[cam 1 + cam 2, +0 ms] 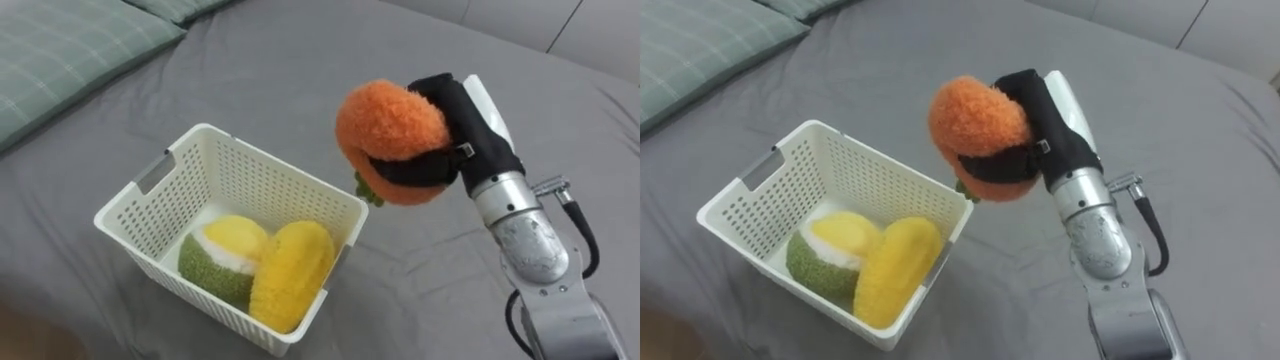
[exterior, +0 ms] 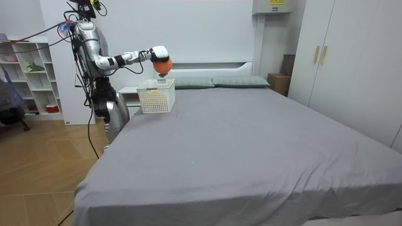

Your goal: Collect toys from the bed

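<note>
Left eye view: the robot's right hand (image 1: 472, 122), fingers curled round an orange plush toy (image 1: 390, 135) with a green tuft underneath, holds it in the air above the far right corner of a white slatted basket (image 1: 170, 165) that sits on the grey bed (image 1: 300, 70). Two toys already lie in the basket, touching each other: a green-and-yellow plush (image 1: 222, 257) and a yellow plush (image 1: 292, 275). A checked pillow (image 1: 70, 45) lies at the upper left. Room view: the robot stands on the wooden floor (image 2: 38, 163) at the head end of the bed, at the room view's left, near a white shelf unit (image 2: 25, 69). Its right arm reaches out over the mattress, and the orange toy hangs at the basket's rim, not yet over the opening. No other toy can be made out on the long stretch of sheet toward the foot of the bed. Right eye view: the same grip, dark fingers wrapped round the toy's lower half, with the toy just past the basket's far right rim and open room left inside beside the two plush pieces. On this evidence the collecting is close to finished: two toys are in, the third is held at the basket's rim and not yet released, and what remains is to bring it fully over the opening and let it go.
</note>
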Available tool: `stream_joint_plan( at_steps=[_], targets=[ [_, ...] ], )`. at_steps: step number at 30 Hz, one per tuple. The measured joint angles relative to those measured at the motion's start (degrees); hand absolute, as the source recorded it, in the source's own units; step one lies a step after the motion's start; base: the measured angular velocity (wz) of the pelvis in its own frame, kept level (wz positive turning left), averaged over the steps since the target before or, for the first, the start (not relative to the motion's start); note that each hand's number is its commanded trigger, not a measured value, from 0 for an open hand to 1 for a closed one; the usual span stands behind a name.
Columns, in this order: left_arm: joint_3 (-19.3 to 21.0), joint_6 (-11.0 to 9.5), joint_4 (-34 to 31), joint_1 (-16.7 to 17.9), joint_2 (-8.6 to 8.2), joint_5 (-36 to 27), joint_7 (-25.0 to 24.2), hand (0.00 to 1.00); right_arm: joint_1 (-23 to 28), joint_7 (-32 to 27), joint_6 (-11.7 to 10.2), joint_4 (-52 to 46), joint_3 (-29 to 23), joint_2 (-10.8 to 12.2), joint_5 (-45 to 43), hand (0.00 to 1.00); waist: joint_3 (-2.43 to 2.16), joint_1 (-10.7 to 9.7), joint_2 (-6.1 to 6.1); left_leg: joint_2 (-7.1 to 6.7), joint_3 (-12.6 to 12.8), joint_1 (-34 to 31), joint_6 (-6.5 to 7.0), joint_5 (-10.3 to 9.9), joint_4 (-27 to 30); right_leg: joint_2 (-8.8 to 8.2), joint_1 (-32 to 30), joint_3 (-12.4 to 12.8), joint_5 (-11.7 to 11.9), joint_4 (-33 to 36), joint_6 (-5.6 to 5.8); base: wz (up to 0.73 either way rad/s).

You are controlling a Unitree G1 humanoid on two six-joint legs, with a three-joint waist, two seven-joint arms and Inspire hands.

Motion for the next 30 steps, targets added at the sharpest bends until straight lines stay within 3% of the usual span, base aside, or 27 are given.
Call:
stream_joint_plan(
  at_steps=[10, 13, 14, 15, 16, 18, 19, 30],
  targets=[
    [-2.3, 0.1, 0.8, -0.6, 0.9, 0.4, 0.7, 0.0, -5.7, 1.0, 0.6, 0.0, 4.2, 2.1, 0.5, 1.0, 0.31, 2.7, -0.73, -0.1, -0.8, -0.1, -0.03, 0.0, -0.3, -0.06, 0.0, -1.5, 0.0, -0.2, 0.01, 0.04],
    [-2.3, 1.0, 1.4, 0.2, 1.26, 0.4, 1.4, 0.0, -8.2, 1.2, 1.2, 0.0, 6.3, 2.1, 0.7, 0.99, 0.47, 3.6, -1.05, -0.14, -1.0, -0.1, -0.03, 0.0, -0.2, -0.04, 0.0, -1.6, 0.0, -0.3, 0.01, 0.02],
    [-2.3, 1.3, 1.4, 0.2, 1.25, 0.4, 1.4, 0.0, -8.3, 1.2, 1.3, 0.0, 6.4, 2.1, 1.0, 0.93, 0.47, 3.8, -1.05, -0.15, -1.0, -0.1, -0.02, 0.0, -0.2, -0.05, 0.1, -1.7, 0.0, -0.3, 0.02, 0.04],
    [-2.4, 1.6, 1.4, 0.1, 1.25, 0.4, 1.4, 0.0, -8.3, 1.2, 1.5, 0.0, 6.6, 2.1, 1.5, 0.69, 0.48, 4.2, -1.08, -0.21, -1.2, -0.2, -0.01, 0.0, -0.1, -0.07, 0.2, -1.8, 0.0, -0.3, 0.03, 0.09],
    [-2.4, 1.7, 1.4, 0.1, 1.25, 0.4, 1.4, 0.0, -8.3, 1.2, 1.6, 0.0, 7.0, 2.1, 2.3, 0.58, 0.49, 4.4, -1.12, -0.27, -1.5, -0.2, 0.0, 0.0, -0.1, -0.06, 0.2, -1.8, 0.1, -0.3, 0.07, 0.11],
    [-2.7, 2.0, 1.3, 0.6, 1.23, 0.4, 1.3, 0.0, -8.4, 1.2, 1.6, 0.1, 8.0, 2.1, 3.0, 0.15, 0.53, 4.5, -1.12, -0.32, -1.7, -0.3, 0.0, 0.0, 0.0, -0.06, 0.2, -1.6, 0.1, -0.3, 0.09, 0.08],
    [-3.2, 2.3, 1.3, 0.6, 1.22, 0.4, 1.3, 0.0, -8.4, 1.3, 1.6, 0.1, 8.3, 2.1, 3.6, 0.0, 0.57, 4.6, -1.06, -0.37, -1.9, -0.5, 0.0, 0.0, 0.1, -0.06, 0.3, -1.6, 0.1, -0.3, 0.1, 0.07],
    [-4.0, 2.8, 0.7, 0.6, 1.2, 2.2, -0.3, 0.0, -8.4, 1.2, 1.6, 1.4, 10.3, 2.1, -1.2, 0.0, 0.59, 5.7, -1.7, -0.53, -2.7, -1.0, -0.14, 0.1, 0.4, -0.05, 0.1, -1.4, 0.1, -0.3, 0.1, 0.04]
  ],
)
